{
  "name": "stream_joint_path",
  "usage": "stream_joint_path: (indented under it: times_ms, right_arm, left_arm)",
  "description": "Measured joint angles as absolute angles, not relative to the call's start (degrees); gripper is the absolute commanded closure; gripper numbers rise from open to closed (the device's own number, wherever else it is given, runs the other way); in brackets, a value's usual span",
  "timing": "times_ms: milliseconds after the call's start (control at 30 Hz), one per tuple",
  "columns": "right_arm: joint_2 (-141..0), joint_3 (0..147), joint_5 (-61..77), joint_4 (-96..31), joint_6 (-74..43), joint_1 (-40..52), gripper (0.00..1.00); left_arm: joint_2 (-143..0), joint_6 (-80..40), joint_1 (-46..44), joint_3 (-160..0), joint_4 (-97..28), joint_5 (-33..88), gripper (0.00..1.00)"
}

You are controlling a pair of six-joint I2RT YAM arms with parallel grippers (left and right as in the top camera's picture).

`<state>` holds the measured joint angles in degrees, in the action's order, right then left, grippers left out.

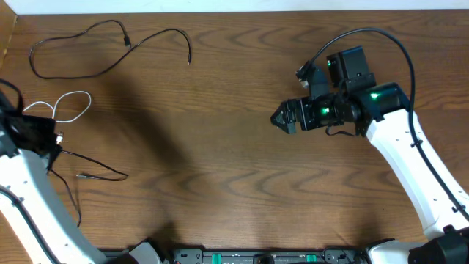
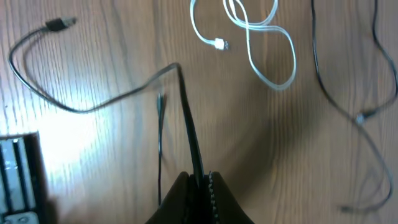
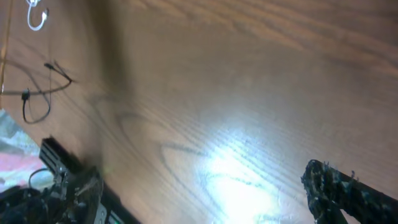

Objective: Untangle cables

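Left jaws: the left gripper point(image 2: 200, 186) is closed on the held black cable point(image 2: 186, 118), which runs up from between the two fingers in the left wrist view.
Held black cable: past the jaws it bends to the left and lies in a wide curve on the table point(image 2: 298, 155), ending in a flat plug point(image 2: 60, 24) at the upper left of that view. A second thin strand of it lies just beside the first one.
Same cable from above: thin lines spread to the right of the left gripper point(image 1: 50, 143) – at the left edge, about half way down.
White cable point(image 2: 261, 43): it lies in loops at the top centre of the left wrist view, apart from the held cable, and its small plug point(image 2: 219, 44) is free on the wood.
Other black cable point(image 1: 110, 23): it lies alone in the upper left of the overhead view, well apart from the other two.
Right jaws: the right gripper point(image 1: 278, 117) is at the centre right, far from all the cables. Both fingers show, low at the left and right edges of its wrist view – the jaws seem to stand apart, with nothing in them.
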<state>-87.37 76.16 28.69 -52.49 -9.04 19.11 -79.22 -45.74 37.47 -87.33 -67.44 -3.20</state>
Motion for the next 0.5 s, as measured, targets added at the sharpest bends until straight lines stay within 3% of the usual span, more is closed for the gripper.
stream_joint_path:
  times_ms: [233, 500]
  right_arm:
    - [-87.37, 76.16, 28.6, -52.07, -9.1, 21.93, 0.01]
    - [-87.37, 76.16, 25.96, -49.43, -9.23, 23.94, 0.01]
  left_arm:
    - [-84.12, -46.0, 41.54, -87.29, -58.3, -8.82, 0.93]
    - [-87.05, -26.0, 42.02, -87.22, -46.7, -28.97, 0.92]
